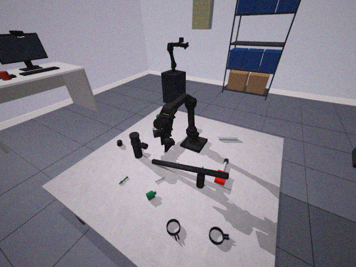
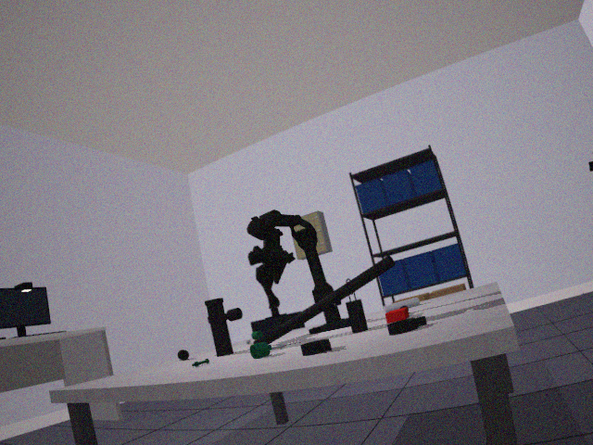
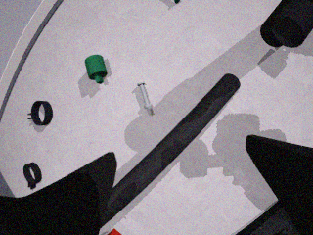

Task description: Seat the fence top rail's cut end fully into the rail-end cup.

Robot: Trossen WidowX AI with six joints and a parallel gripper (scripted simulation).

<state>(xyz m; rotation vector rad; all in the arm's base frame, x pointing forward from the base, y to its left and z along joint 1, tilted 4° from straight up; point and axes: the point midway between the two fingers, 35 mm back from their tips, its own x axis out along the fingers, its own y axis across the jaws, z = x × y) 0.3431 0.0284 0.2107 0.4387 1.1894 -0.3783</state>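
Observation:
The black rail (image 1: pixel 183 166) (image 2: pixel 334 297) (image 3: pixel 181 142) crosses the top of the short post (image 1: pixel 200 181) (image 2: pixel 356 317); a thin loop shows above it. The rail's left end is apart from the rail-end cup (image 1: pixel 144 146) (image 2: pixel 233 313), with a visible gap. The cup sticks out from the upper part of the big post (image 1: pixel 137 149) (image 2: pixel 220 333). The band is too dark to make out clearly. My gripper (image 1: pixel 166 147) (image 2: pixel 269 276) (image 3: pixel 182 151) is open and empty. It hangs above the rail's free-end side, and the rail passes below the fingers in the wrist view.
A green cap (image 1: pixel 150 195) (image 2: pixel 259 349) (image 3: pixel 96 66), a green bolt (image 1: pixel 123 180) and a silver bolt (image 1: pixel 159 179) (image 3: pixel 145 98) lie in front of the rail. A red block (image 1: pixel 219 178) (image 2: pixel 397 314) is by its right end. Two black ring bands lie nearer the front.

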